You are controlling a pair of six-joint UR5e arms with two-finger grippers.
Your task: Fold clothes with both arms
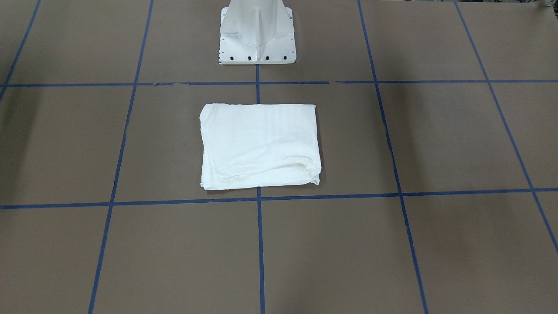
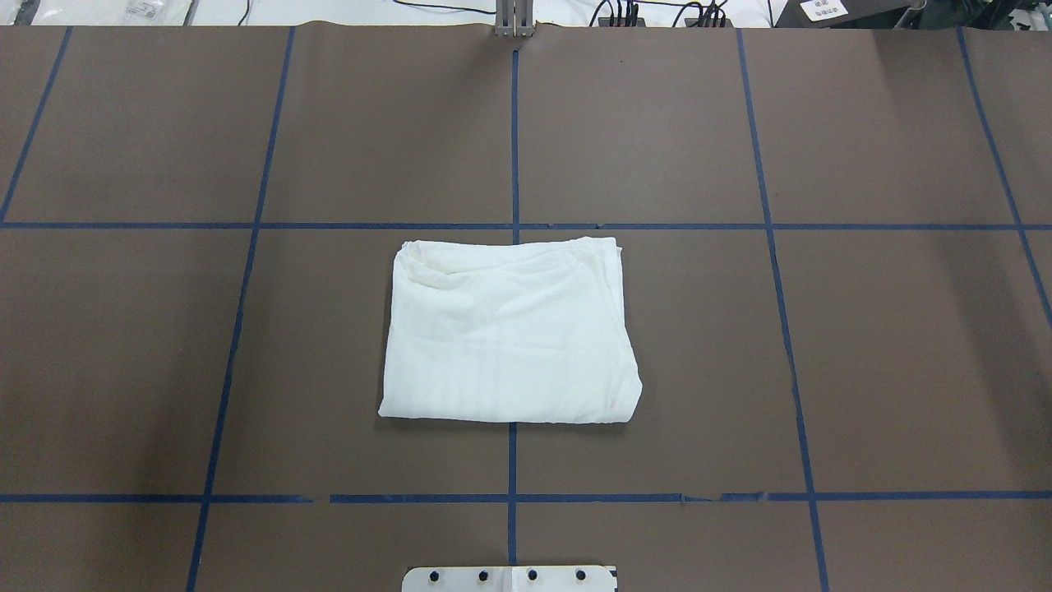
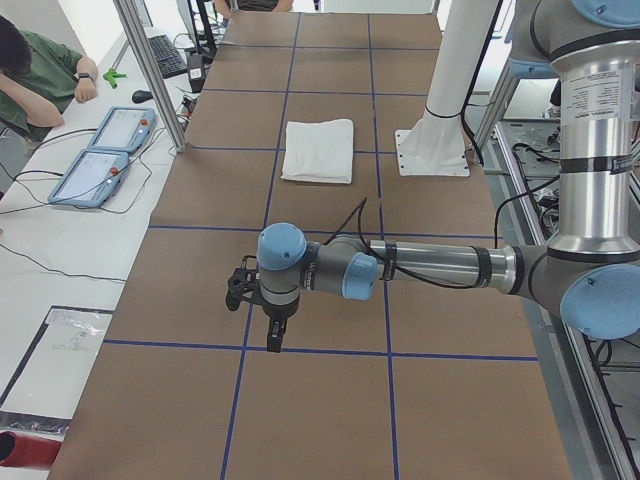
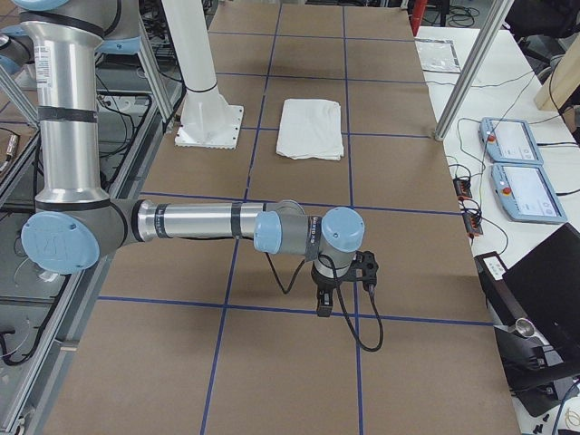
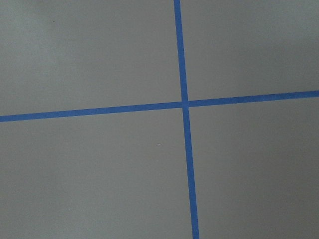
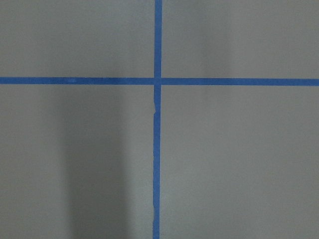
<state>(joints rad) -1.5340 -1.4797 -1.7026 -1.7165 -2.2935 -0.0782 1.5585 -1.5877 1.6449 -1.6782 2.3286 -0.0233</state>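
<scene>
The left gripper point(image 3: 274, 342) hangs fingers-down over a blue tape line point(image 3: 300, 349) toward the table's left end. It shows only from the side, so released or clenched cannot be told. The left arm point(image 3: 430, 268) reaches out level from a bent elbow. At centre, the white shirt point(image 2: 509, 333) lies folded in a rectangle on the brown table point(image 2: 888, 345), near the white pedestal base point(image 1: 257, 39) and well apart from both grippers. The right gripper point(image 4: 323, 310) points down likewise, the right arm point(image 4: 195, 222) level; its grip cannot be told either. Two teach pendants point(image 3: 100, 150) lie beside a seated person point(image 3: 35, 80).
</scene>
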